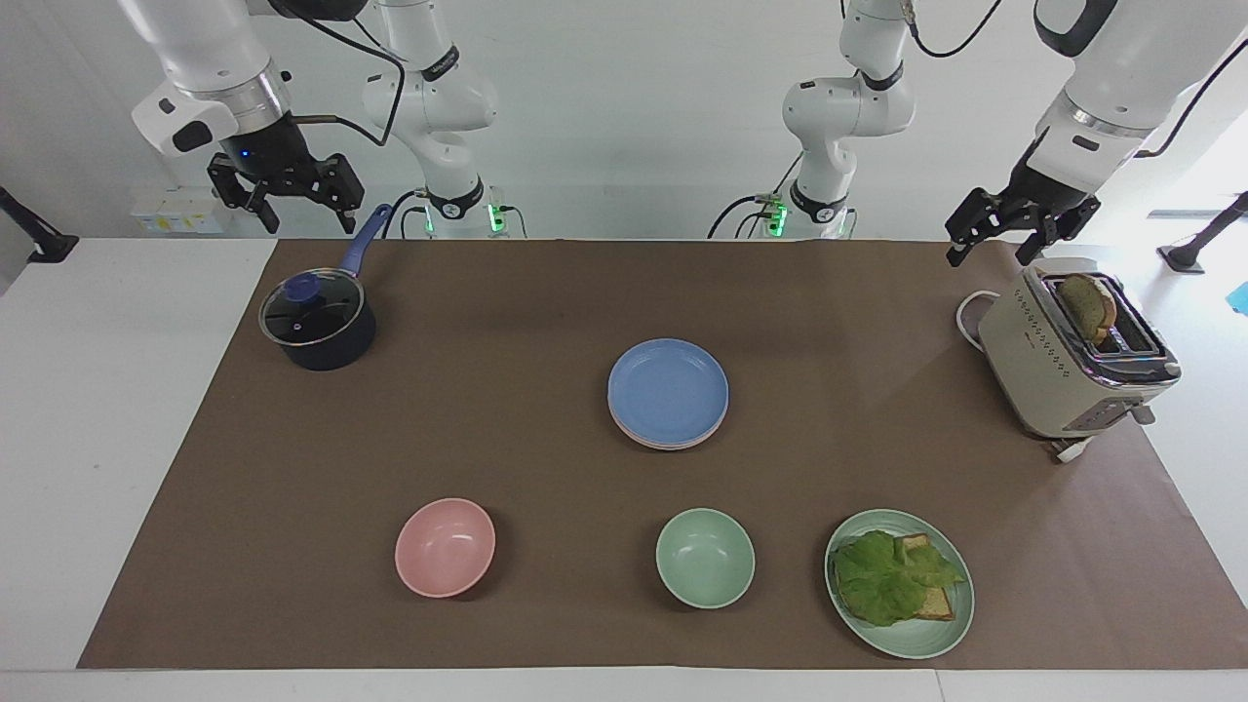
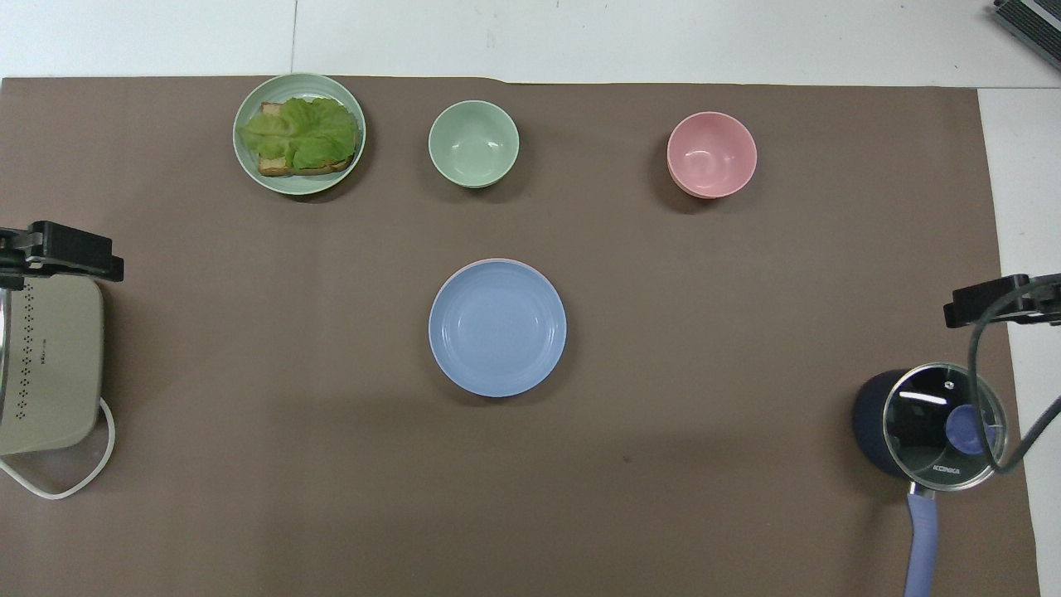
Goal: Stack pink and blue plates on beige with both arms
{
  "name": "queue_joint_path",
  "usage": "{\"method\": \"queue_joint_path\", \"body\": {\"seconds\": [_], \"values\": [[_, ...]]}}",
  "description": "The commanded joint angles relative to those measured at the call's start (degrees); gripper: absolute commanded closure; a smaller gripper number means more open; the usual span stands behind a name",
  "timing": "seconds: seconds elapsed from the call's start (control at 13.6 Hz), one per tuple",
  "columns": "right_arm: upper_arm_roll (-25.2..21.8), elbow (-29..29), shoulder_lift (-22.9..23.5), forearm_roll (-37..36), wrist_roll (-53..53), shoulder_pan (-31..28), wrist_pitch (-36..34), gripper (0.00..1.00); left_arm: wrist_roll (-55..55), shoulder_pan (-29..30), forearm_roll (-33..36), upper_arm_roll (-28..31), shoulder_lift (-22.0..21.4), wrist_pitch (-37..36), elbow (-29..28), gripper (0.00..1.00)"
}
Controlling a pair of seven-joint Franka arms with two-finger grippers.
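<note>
A dark pot and a toaster are sitting at the table's two ends. The blue plate is lying on the stack between them. Bowls are sitting farther out. The right gripper and the left gripper are hanging with fingers apart, holding nothing.

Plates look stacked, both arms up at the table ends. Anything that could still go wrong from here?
1. The right gripper hangs open above the saucepan; its raised handle could be clipped if the arm drops.
2. The left gripper hangs open just over the toaster with bread sticking up; a low move might knock it.
3. The blue plate sits slightly off the pink rim below; a bump might slide it.
</note>
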Motion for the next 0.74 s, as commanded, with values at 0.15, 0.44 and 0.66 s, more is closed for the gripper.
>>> {"method": "queue_joint_path", "body": {"seconds": [0.15,0.44,0.66], "values": [[0.7,-1.3,-1.7,-0.9,1.2,0.2,0.6,0.00,0.6,0.5,1.0,-0.4,-0.4,-0.6,-0.2,0.00],[0.8,-1.5,-1.7,-0.8,1.1,0.1,0.4,0.00,0.6,0.5,1.0,-0.4,-0.4,-0.7,-0.2,0.00],[0.8,-1.5,-1.7,-0.8,1.1,0.1,0.5,0.00,0.6,0.5,1.0,-0.4,-0.4,-0.7,-0.2,0.00]]}}
